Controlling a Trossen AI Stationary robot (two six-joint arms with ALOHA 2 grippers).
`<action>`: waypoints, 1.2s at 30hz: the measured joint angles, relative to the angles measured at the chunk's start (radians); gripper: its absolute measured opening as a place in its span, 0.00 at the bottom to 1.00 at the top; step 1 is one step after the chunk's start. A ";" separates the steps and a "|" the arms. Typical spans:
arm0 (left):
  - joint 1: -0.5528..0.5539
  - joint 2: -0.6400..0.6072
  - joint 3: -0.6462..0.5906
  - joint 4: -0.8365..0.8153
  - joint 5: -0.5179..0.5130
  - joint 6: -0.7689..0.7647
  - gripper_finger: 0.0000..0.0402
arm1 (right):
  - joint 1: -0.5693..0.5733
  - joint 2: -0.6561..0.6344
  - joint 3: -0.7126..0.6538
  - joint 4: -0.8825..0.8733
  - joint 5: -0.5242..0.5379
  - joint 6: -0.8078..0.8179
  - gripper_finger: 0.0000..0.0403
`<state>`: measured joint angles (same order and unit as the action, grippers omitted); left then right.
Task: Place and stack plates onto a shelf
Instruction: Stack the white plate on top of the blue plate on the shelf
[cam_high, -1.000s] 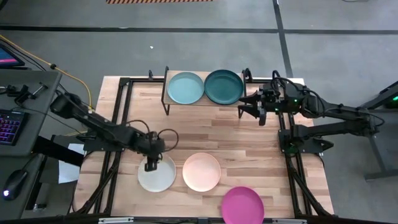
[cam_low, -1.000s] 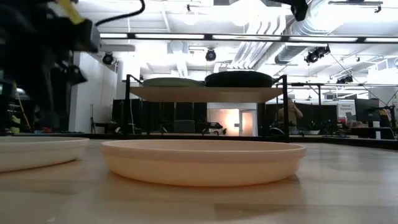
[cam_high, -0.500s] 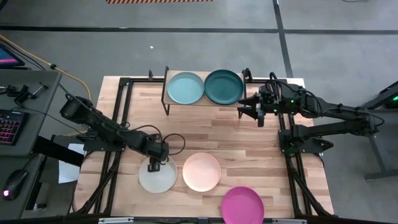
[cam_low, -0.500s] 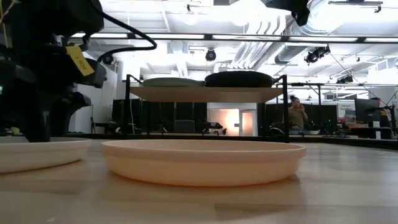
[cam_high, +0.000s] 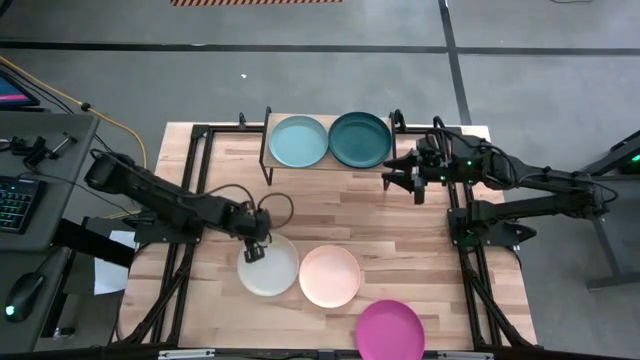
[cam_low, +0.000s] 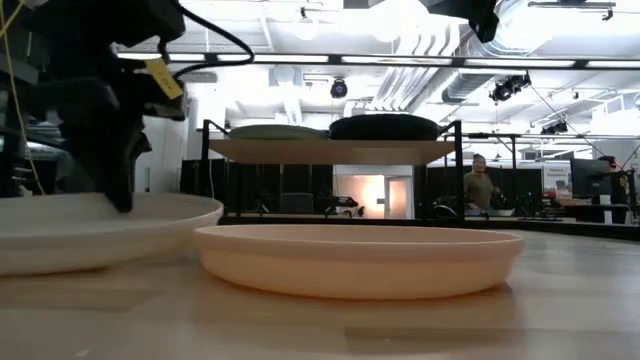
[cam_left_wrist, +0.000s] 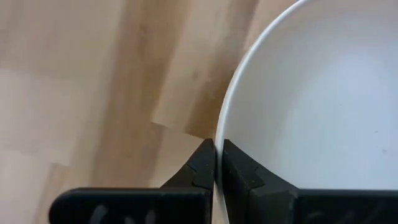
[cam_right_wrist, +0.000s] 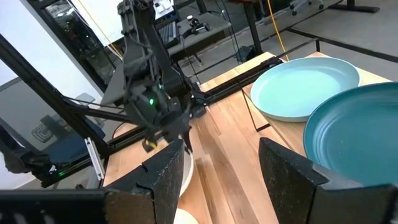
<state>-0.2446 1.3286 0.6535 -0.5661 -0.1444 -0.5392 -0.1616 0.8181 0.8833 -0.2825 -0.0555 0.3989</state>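
down at table height, the peach-pink plate (cam_low: 358, 258) fills the foreground with the white plate (cam_low: 95, 228) just beside it, the white one's near side tipped up off the wood. only the left wrist view shows why: the left gripper (cam_left_wrist: 217, 163) is pinched tight on the white plate's rim. from above, a magenta plate (cam_high: 391, 329) lies at the near table edge, unseen in the low view. farther back, light teal plate (cam_high: 298, 141) and dark teal plate (cam_high: 360, 139) sit side by side on the shelf (cam_high: 330, 166); the right gripper (cam_high: 401, 180) hovers part open beside it.
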 joint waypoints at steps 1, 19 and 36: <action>0.011 -0.020 0.000 -0.009 -0.002 0.000 0.01 | 0.000 0.000 0.000 -0.004 0.000 0.000 0.47; 0.159 -0.314 0.000 -0.032 -0.020 -0.167 0.00 | 0.000 0.000 0.000 -0.032 0.000 0.000 0.47; 0.186 -0.347 0.014 0.074 0.039 -0.249 0.00 | 0.000 0.000 0.000 -0.030 0.000 0.004 0.47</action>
<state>-0.0589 0.9817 0.6676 -0.4921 -0.1056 -0.7884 -0.1616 0.8177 0.8829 -0.3121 -0.0559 0.4026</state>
